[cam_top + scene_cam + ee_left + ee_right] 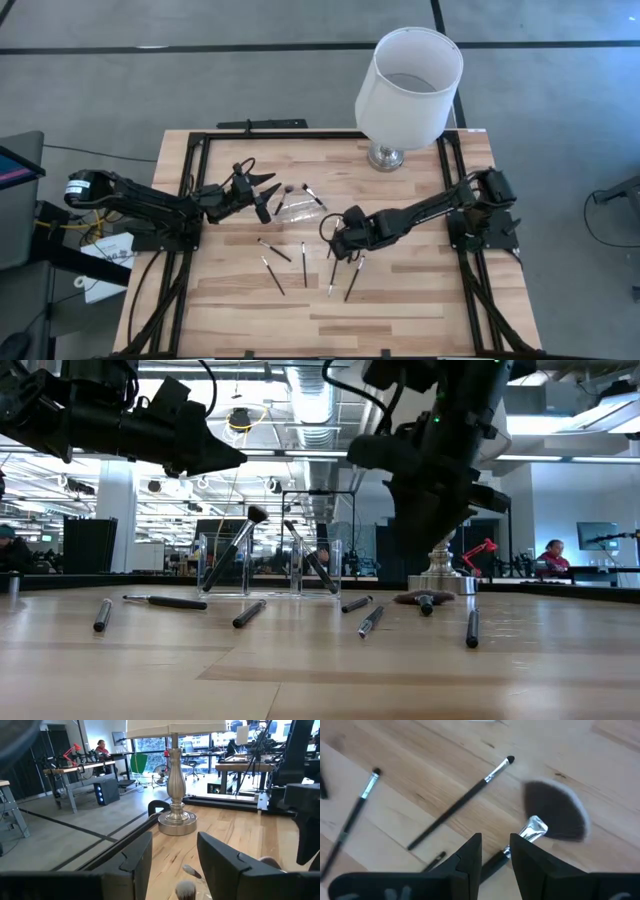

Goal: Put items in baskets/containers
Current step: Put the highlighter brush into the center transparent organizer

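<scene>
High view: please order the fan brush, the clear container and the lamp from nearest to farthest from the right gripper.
1. Fan brush, at the right gripper.
2. Clear container, toward the left arm.
3. Lamp, at the table's far edge.

text: none legible | labels: none | brands: none | numbers: none | signs: none

Overhead view looks straight down; low view skims level across the pale wooden slatted table (400, 290); the right wrist camera sits close, the left looks out across it.
</scene>
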